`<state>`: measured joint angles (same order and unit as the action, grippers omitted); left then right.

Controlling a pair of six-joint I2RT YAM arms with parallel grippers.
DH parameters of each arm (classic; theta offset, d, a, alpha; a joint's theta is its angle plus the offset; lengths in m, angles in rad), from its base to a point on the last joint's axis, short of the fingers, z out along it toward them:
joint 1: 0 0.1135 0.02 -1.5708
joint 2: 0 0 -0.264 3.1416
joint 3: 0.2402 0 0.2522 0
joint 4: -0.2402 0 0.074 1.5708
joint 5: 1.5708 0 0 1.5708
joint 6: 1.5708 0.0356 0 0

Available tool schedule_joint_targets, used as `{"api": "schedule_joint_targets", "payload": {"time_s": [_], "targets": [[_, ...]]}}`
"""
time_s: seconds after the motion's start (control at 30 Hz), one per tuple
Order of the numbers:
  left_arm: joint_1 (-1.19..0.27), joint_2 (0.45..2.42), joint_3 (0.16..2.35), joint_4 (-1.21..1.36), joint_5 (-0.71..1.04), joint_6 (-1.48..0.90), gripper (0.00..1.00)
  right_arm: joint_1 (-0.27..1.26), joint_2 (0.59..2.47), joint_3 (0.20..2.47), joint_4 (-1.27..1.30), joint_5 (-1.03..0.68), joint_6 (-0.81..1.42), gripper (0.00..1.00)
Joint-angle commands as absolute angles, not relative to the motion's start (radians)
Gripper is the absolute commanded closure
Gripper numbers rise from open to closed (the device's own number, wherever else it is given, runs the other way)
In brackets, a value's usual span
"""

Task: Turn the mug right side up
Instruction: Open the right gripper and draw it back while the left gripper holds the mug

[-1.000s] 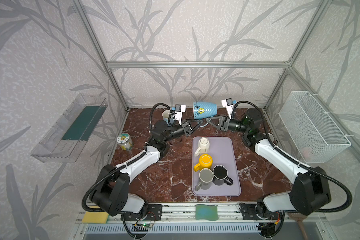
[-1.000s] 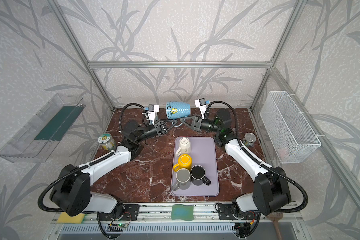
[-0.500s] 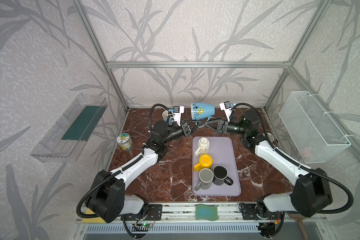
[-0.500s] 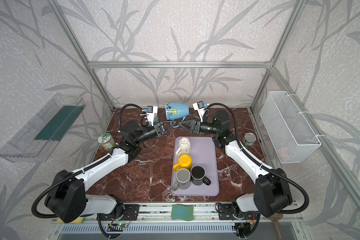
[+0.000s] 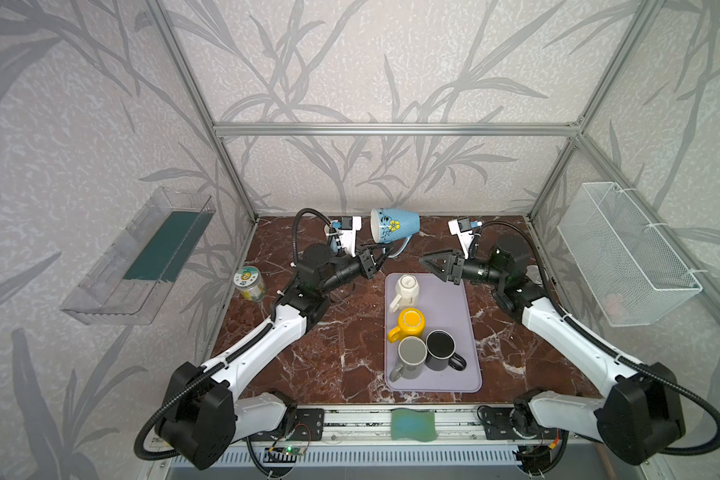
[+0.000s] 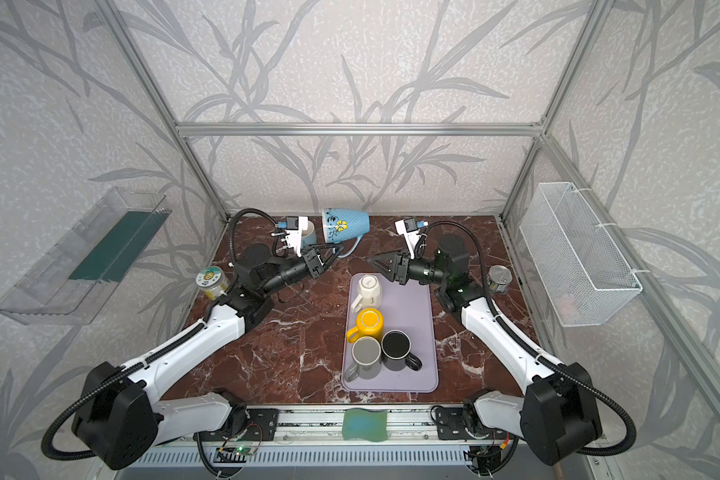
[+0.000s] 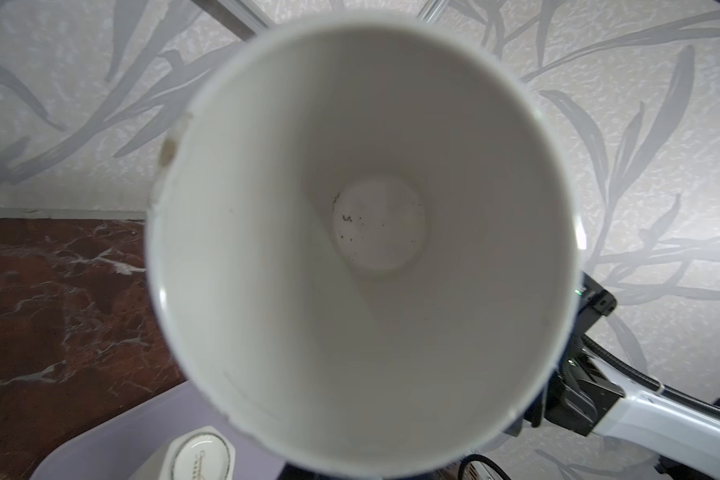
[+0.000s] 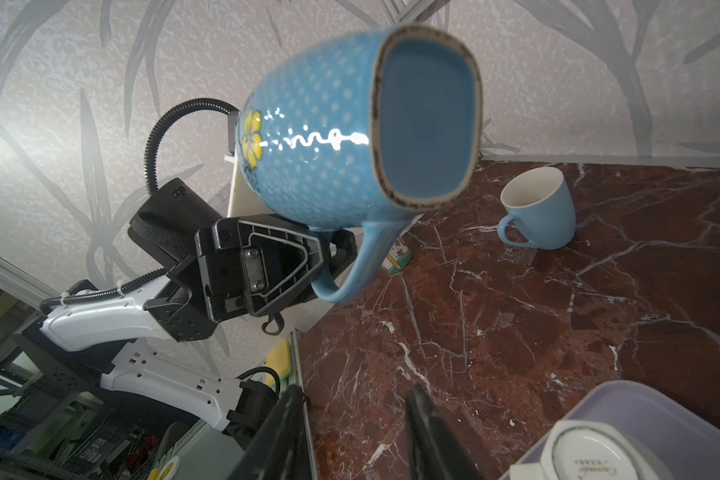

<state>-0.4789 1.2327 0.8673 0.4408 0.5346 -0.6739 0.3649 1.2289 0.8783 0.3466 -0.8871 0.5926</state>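
A light-blue dotted ceramic mug with a yellow flower (image 5: 395,224) is held in the air above the back of the red-brown marble surface (image 5: 341,345). It is gripped by its handle, which hangs beneath it, in the closed left hand (image 5: 382,254). The mug's long axis is laid roughly level, with the white-lined mouth turned toward the left arm and the base toward the right arm. The right hand (image 5: 427,266) is seen partly open and empty, lower than the mug and apart from it on the base side. How deeply the handle is seated cannot quite be made out. A tilt of the left wrist is judged enough to bring the mouth upward.
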Motion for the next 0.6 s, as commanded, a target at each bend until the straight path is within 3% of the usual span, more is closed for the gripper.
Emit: {"api": "schedule_joint_targets", "payload": {"time_s": [0.0,0.57], "targets": [[-0.482,1.194,0.943,0.296,0.420,-0.580,1.00,0.354,1.172,0.856,0.285,-0.855,0.538,0.58],[-0.481,1.297,1.205,-0.277,0.120,-0.392,1.00,0.342,1.009,0.779,0.067,-0.741,0.435,0.59]]}}
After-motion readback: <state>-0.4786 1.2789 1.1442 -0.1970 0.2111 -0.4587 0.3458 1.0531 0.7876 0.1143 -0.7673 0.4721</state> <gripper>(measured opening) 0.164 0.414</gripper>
